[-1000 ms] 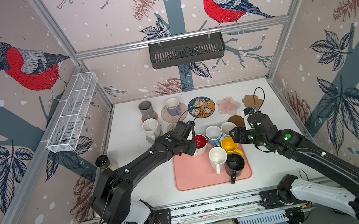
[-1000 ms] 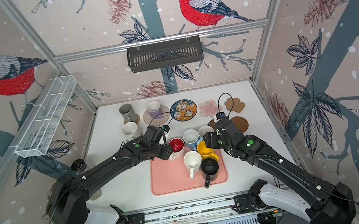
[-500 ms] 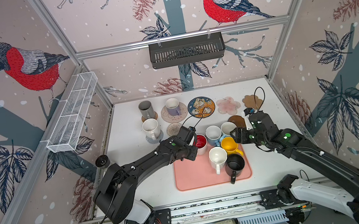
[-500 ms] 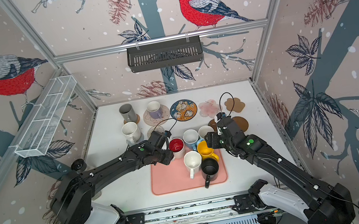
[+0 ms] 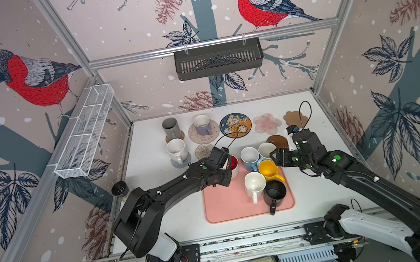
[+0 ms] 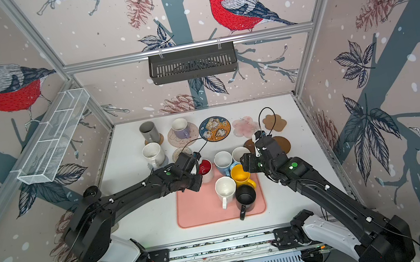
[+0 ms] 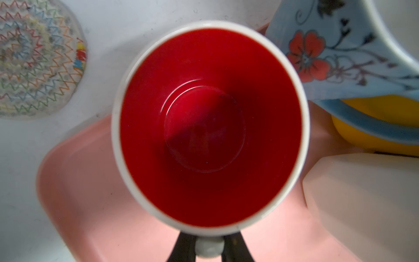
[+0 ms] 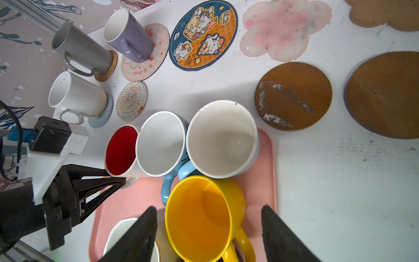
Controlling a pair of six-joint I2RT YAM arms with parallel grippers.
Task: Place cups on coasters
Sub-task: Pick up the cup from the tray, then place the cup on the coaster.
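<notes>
Six mugs crowd the far right of the pink tray (image 5: 224, 207). The red-inside mug (image 5: 233, 162), its handle pinched by the left gripper (image 7: 209, 248), sits hard against a light blue mug (image 5: 249, 156), so no finger fits between them. The yellow mug (image 8: 199, 217) stands below the parted jaws of the right gripper (image 8: 208, 206), with a white mug (image 8: 120, 231) just beside it. The tray's near left part lies bare, as does the table (image 5: 318, 200) to its right. At the back, the blue cartoon coaster (image 5: 235, 125), pink flower coaster (image 5: 267, 124) and tan cloud coaster (image 5: 295, 119) carry nothing. The right arm (image 6: 312, 178) appears to overhang the brown discs (image 6: 284, 144), and the left arm (image 5: 171, 185) bars the table's left side.
</notes>
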